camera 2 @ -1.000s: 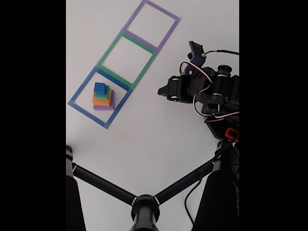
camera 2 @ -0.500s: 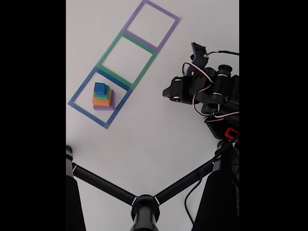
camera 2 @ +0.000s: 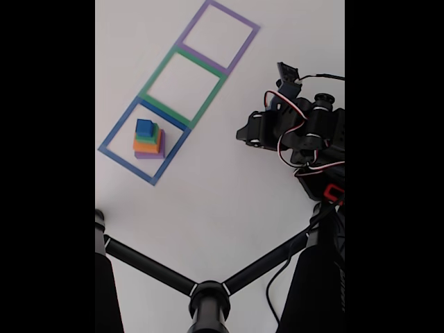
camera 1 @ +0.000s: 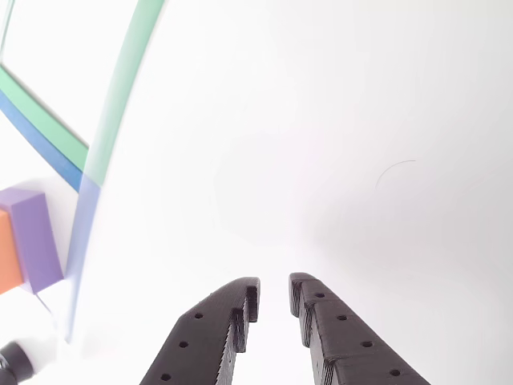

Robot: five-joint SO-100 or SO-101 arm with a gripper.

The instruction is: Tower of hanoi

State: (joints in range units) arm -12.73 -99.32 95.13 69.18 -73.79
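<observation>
Fixed view, left to right. The stack (camera 2: 148, 141) sits near the left edge of the worktop (camera 2: 229, 201), inside the blue outline (camera 2: 111, 134): purple block (camera 2: 151, 154) at the bottom, orange (camera 2: 146, 146) on it, green (camera 2: 148, 138) on that, blue cube (camera 2: 144, 127) on top. All four are piled, none lifted off. The green outline (camera 2: 161, 68) next along toward the far edge has no block in it, and the purple outline (camera 2: 198, 14) beyond it has none either. So I judge the task as finished: no move is still left.

A black tripod (camera 2: 208, 295) crosses the near edge.

My arm (camera 2: 298, 132) is toward the right edge, folded low, well apart from the stack.

Other view, left to right: the purple block (camera 1: 36, 237) and an orange face (camera 1: 10, 249) show at the left edge, with blurred blue and green tape lines above them. The hand (camera 1: 273, 295) comes in from the bottom, over bare white worktop, the stack off to its left. The two fingers sit a narrow gap apart with nothing between them; I'd call it nearly closed, not clamped on anything.

Next I'd just stay at rest.
</observation>
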